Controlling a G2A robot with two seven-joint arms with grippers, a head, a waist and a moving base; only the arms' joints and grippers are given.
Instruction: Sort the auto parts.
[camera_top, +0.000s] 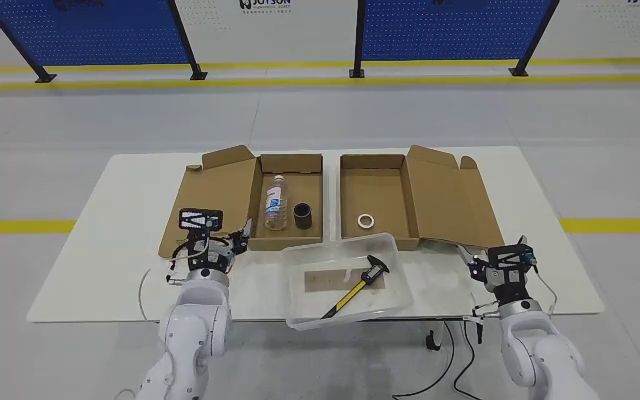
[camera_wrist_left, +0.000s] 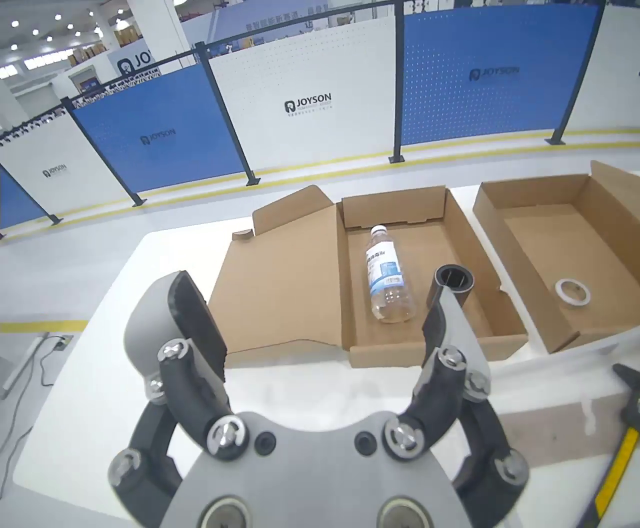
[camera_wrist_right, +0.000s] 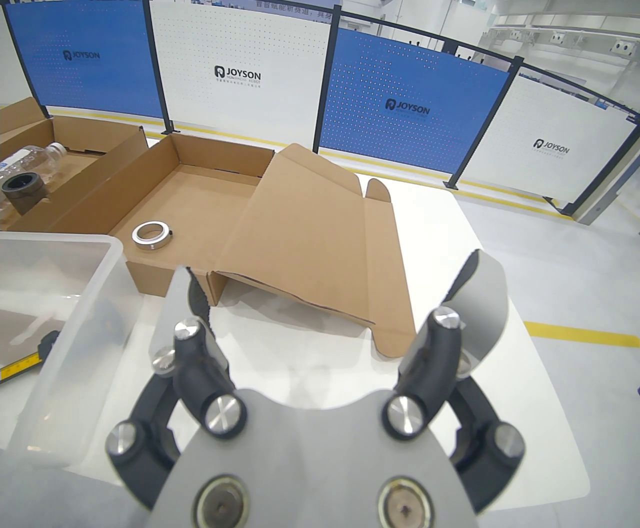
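**Sort nearly done: one tool left in the tray**

Landmark: the clear tray (camera_top: 297, 300), at the near edge of the bench (camera_top: 120, 250).

- In the tray: a single yellow-and-black tool (camera_top: 355, 290), probably a caliper, lying on a slant across the tray floor. I see nothing else in there.
- Beyond the tray, to its left: the left box (camera_top: 300, 185), lid flap open. It holds a bottle (camera_top: 275, 200) lying on its side and a black sleeve (camera_top: 303, 214) just beside the bottle. The two do not touch.
- Beyond the tray, to its right: the right box (camera_top: 375, 195), also open. It holds a metal ring (camera_top: 367, 220) lying flat near the wall that faces the tray.
- Left of the tray: the left end effector (camera_wrist_left: 315, 300), fingers spread wide with nothing between them. It sits over bare bench, short of the left box.
- Well right of the tray: the right end effector (camera_wrist_right: 330, 270), also spread and empty. It sits over the bench by the right box's folded-out flap.

Judgement: three things already sit in the boxes and only the tool is left, so the job looks close to finished. The frames do not show which box the tool belongs in. The sorting rule is not obvious from the contents, since a bottle shares a box with the sleeve. The tool's handle lies toward the tray's left side, so either arm looks able to take it. Neither arm has committed to it yet.
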